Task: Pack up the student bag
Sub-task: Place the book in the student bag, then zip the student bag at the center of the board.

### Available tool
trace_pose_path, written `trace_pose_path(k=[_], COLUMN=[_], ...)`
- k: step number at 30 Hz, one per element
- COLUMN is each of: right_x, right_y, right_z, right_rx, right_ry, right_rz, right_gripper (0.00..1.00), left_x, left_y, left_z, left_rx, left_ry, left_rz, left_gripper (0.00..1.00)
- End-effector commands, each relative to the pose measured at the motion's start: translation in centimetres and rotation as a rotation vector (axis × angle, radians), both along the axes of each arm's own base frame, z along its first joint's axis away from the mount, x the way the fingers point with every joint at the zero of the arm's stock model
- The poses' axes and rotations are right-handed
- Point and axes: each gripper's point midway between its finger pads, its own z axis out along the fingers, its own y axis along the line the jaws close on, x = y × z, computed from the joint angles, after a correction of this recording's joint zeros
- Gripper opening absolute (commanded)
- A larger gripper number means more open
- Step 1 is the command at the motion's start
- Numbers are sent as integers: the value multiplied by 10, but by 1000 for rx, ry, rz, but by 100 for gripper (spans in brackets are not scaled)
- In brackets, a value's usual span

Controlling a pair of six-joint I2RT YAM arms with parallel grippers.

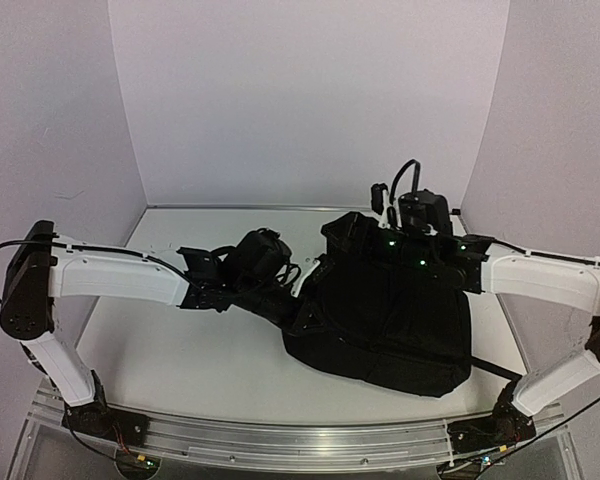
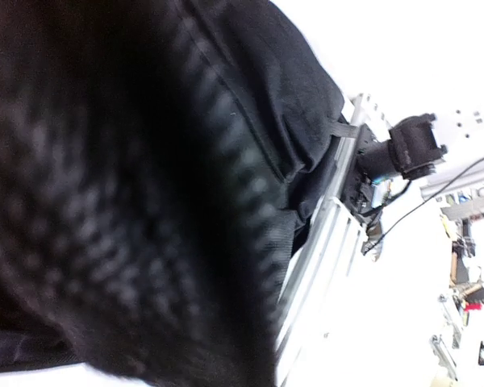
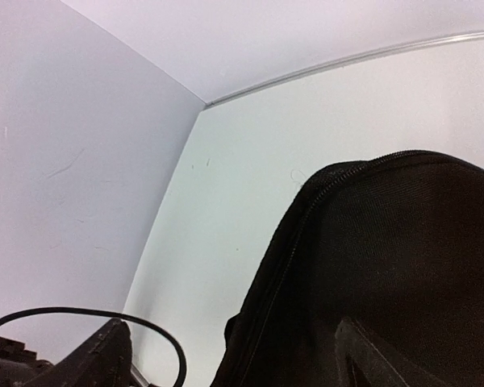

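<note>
The large black soft fabric student bag lies on the white bench, right of centre, between the two arms. Its long axis runs from the far side of the bench toward the near edge. The far end is raised in a hump and the broader end spreads flat toward the near metal rail. A closed-looking zipper line follows the arched upper edge of the bag in the right wrist view. No opening shows in any view, so its contents cannot be told. The left hand is at the bag's left lower edge, black against black. Its wrist view is filled with blurred black fabric pressed close to the lens. That hand is closed, but whether fabric is pinched between its fingers cannot be told. The right hand is at the raised far end of the bag. Its fingers show wide apart at the lower edge of its wrist view, so it is open.
</note>
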Motion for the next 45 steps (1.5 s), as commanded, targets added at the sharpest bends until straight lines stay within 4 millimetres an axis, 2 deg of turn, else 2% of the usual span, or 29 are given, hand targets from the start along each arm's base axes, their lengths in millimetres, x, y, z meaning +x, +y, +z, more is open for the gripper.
trace_pose_path(k=[1,6,12,16,22,28,31,36,45], right_x=[-24,-49,-68,-85,-106,-108,-101,-96,-97], right_y=[-22,-31,-30,-15,13,43,57,68,88], right_z=[32,28,8,-2,-25,-37,-46,-67,-93], right_rx=[-29,-86,-188,-227,-372,-492,-556,-624,-710], right_ry=[-139,-178,-174,-175,-196,-253,-275,-277,-297], right_rz=[40,134,214,290,337,307,274,287,344], right_gripper=[91,95,91,87,76,71,67,63,45], left_x=[18,24,41,51,63,68,69,71,75], left_y=[14,31,54,67,84,86,84,81,82], left_z=[40,38,45,57,63,65,64,63,64], left_rx=[-55,-3,15,-3,-18,-15,-14,-16,-15], left_ry=[-96,-121,-126,-138,-114,-119,-114,-114,-124], left_rz=[103,154,213,234,236,216,206,197,213], left_gripper=[0,0,0,0,0,0,0,0,0])
